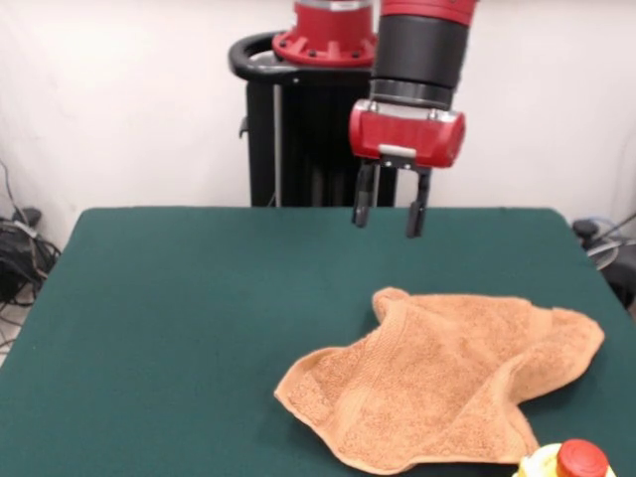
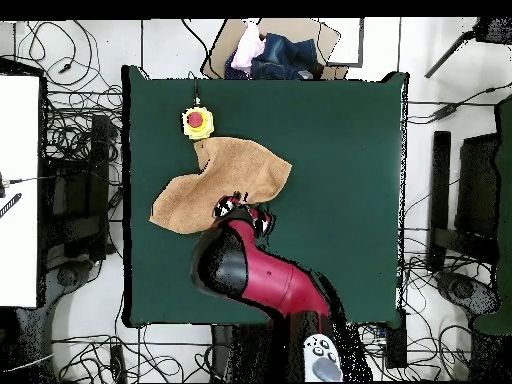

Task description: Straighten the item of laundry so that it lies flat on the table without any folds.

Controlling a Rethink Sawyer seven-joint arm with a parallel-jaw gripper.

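Observation:
The orange-tan terry towel (image 1: 452,378) lies crumpled on the dark green table (image 1: 179,338), in the front view's right foreground, with a raised fold at its far corner and wavy, turned-in edges. My gripper (image 1: 390,209) hangs in the air above and behind the towel's far corner, apart from it, fingers (image 1: 364,199) pointing down, open and empty. In the overhead view the towel (image 2: 220,180) lies left of the table's (image 2: 340,150) centre, and the arm's head (image 2: 240,215) covers its lower right edge.
A yellow box with a red button (image 1: 568,462) stands at the table's near edge right beside the towel; it also shows in the overhead view (image 2: 197,121). A heap of clothes in a box (image 2: 270,50) lies beyond the table. Cables lie around on the floor.

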